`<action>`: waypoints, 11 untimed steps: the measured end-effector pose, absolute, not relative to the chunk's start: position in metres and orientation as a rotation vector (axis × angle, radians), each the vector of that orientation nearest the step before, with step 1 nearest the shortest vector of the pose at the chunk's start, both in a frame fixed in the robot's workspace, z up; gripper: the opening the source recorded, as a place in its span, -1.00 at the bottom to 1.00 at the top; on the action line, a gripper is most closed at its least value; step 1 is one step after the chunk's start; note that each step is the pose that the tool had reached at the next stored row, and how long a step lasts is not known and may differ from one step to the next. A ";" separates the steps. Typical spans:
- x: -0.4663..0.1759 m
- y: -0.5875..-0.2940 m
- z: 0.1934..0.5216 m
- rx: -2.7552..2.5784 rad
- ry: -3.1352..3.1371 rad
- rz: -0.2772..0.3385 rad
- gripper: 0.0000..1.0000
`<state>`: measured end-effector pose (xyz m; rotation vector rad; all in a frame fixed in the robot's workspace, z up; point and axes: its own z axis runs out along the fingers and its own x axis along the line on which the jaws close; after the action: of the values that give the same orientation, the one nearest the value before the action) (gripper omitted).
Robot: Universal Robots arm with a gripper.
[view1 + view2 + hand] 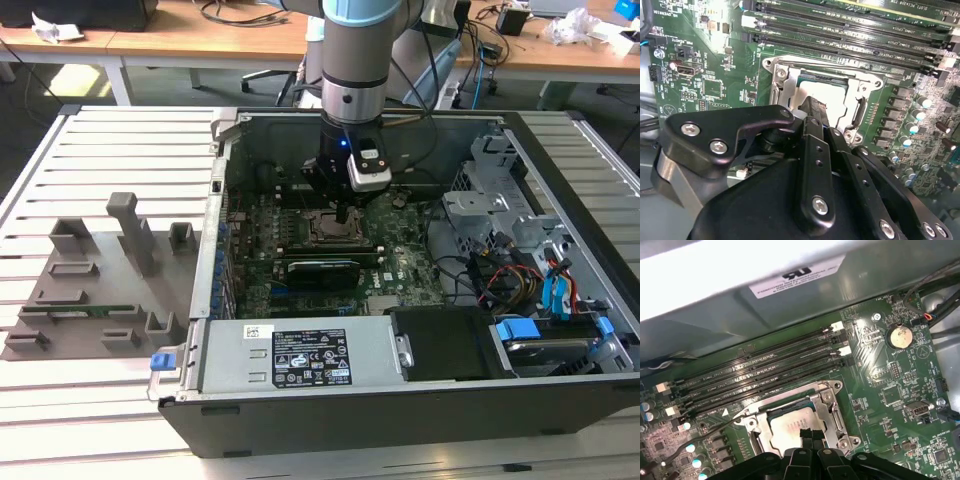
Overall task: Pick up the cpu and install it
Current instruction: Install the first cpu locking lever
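The cpu [787, 427] lies in the socket [831, 405] beneath the upright arm [352, 60], its fingers [810, 436] drawn narrowly together.

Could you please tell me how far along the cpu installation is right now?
The cpu already lies inside the socket's metal frame on the motherboard, so pick-up and carry look done. In hand: the gripper hangs right over the cpu, close against it. Left: it is not yet clear, and full seating cannot be judged.
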<state>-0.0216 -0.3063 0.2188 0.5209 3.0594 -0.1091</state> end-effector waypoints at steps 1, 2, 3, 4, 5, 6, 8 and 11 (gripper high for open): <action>-0.022 -0.306 0.219 0.510 3.061 -0.109 -0.79; -0.022 -0.306 0.219 0.504 3.062 -0.109 -0.79; -0.022 -0.306 0.219 0.498 3.063 -0.109 -0.79; -0.022 -0.306 0.219 0.489 3.064 -0.108 -0.79; -0.022 -0.306 0.219 0.482 3.065 -0.108 -0.79; -0.022 -0.306 0.219 0.473 3.066 -0.108 -0.79; -0.022 -0.306 0.219 0.461 3.068 -0.108 -0.79; -0.022 -0.306 0.219 0.425 3.072 -0.107 -0.79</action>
<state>-0.0216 -0.3063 0.2188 0.4249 3.0721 -0.1072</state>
